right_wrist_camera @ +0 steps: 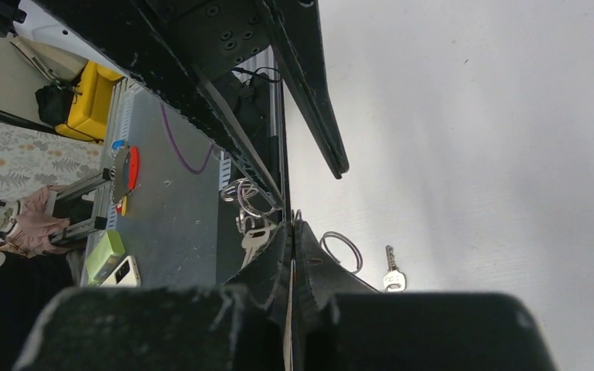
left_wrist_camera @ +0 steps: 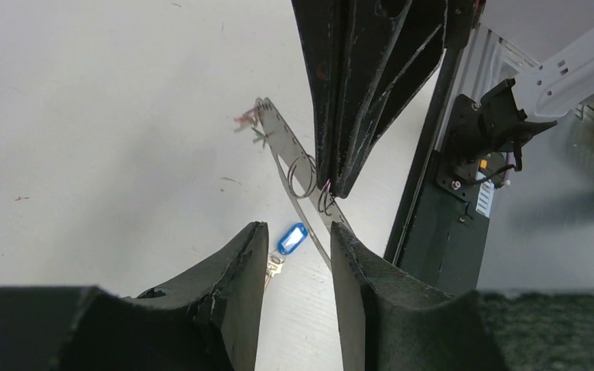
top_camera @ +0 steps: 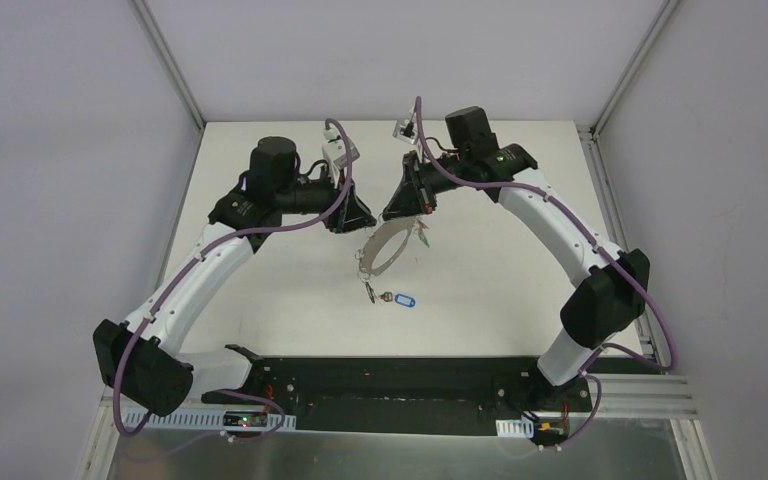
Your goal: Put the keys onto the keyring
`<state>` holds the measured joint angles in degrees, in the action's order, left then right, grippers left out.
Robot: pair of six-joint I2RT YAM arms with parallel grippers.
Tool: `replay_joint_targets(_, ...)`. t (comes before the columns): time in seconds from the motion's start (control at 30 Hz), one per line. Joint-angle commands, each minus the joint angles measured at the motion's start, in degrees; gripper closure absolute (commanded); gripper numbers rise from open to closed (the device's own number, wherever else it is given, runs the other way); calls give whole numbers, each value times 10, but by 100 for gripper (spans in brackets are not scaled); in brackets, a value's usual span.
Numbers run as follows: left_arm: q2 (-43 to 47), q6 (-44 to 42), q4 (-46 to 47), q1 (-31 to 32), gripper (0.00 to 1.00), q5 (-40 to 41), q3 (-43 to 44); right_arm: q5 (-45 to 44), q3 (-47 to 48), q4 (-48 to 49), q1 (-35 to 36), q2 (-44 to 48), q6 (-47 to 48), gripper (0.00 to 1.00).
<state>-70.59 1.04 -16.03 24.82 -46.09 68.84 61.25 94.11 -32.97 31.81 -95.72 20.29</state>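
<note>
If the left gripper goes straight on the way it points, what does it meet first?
Probably the keyring, held by the right gripper just ahead of the left gripper; the blue-tagged key lies lower, on the table. Depth is unclear.

Seen from above, the keyring (top_camera: 388, 252) slips under the right gripper (top_camera: 410, 213) at the ring's 1 o'clock, hiding the contact, and its small tags (top_camera: 422, 238) are too tiny to tell apart. In the left wrist view a key (left_wrist_camera: 273, 268), at 7 o'clock from the blue tag (left_wrist_camera: 292, 238), is half covered by the left gripper's (left_wrist_camera: 298, 228) finger (left_wrist_camera: 241, 263), and the bottom edge crops both fingers.
</note>
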Motion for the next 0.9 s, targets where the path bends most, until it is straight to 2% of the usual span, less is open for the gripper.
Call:
replay_joint_targets(0.0,10,0,40,5,64,-31,-13,50,-2,29,1,35,-6,100)
replay_joint_targets(0.5,4,53,113,6,61,-87,-46,54,-18,38,0,34,-4,100)
replay_joint_targets(0.87,-5,70,140,9,69,-90,-55,66,-20,49,-1,34,-15,100)
